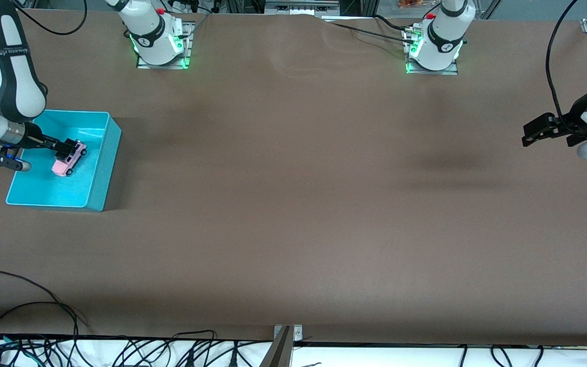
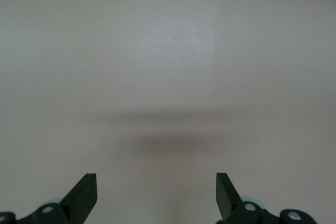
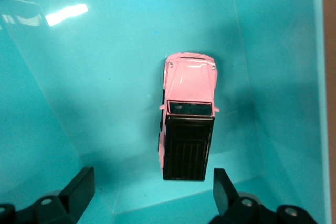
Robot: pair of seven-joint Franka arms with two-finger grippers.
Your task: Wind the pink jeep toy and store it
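Right wrist view: pink jeep toy (image 3: 187,121) is seen resting in teal bin (image 3: 273,56), released; right claw (image 3: 149,192) spread wide above it, empty. Left claw (image 2: 156,192) parked wide and empty over bare bench (image 1: 293,204), waiting.

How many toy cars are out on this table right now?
1. The pink jeep toy sits inside the teal bin at the right arm's end of the table, below the open right end effector. None seems hidden.

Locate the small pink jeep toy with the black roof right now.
The pink jeep toy sits on the floor of the teal plastic bin at the right arm's end of the table, directly below the open right gripper.
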